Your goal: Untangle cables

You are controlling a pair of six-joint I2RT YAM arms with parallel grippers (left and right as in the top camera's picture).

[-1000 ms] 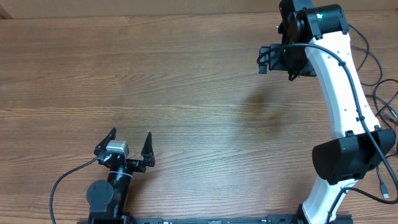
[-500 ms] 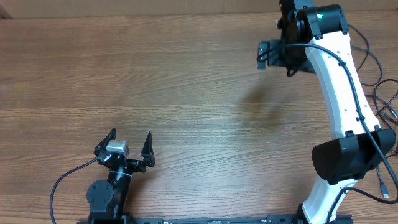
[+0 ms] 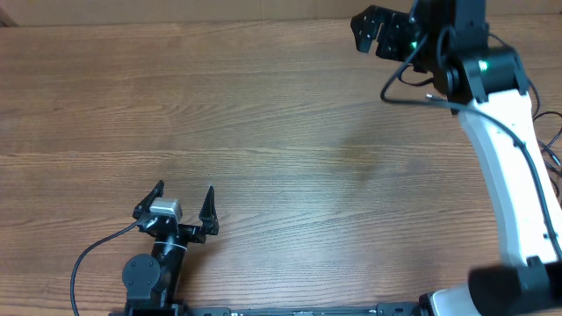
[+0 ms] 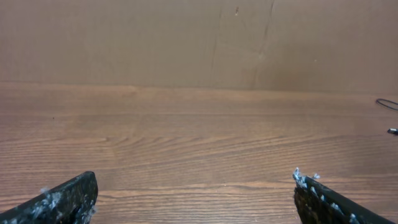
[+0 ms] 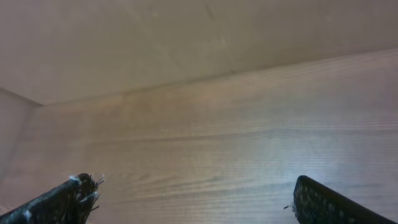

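Took the table (image 3: pixel 263 132) as the reference for all positions.

Found the left gripper (image 3: pixel 185 189) low at the table's near edge, left of its middle. Jaws released and spread wide, nothing between them. Judged this a parked stance, held clear of the working surface until needed.

Found the right gripper (image 3: pixel 369 22) raised over the table's far edge, right of its middle, likewise released and empty. Wrist view there showed only bare wood and the brown backdrop (image 5: pixel 186 43) behind the table. Judged this a searching or repositioning pose rather than a reach, with a cord beneath the wrist.

Located the cables (image 4: pixel 387 103) only as thin black strands on the table's right side, glimpsed at the margin of the left wrist view. Could not tell their number, nor whether knotted or loose.

Recorded no contact between either gripper and any cord. Judged the untangling not yet begun. Judged the open jaws ready for a first pinch, and the right arm the nearer to the table's right edge.

Flagged one risk: mistaking the arm's own thicker wiring (image 3: pixel 413 75) for the work.
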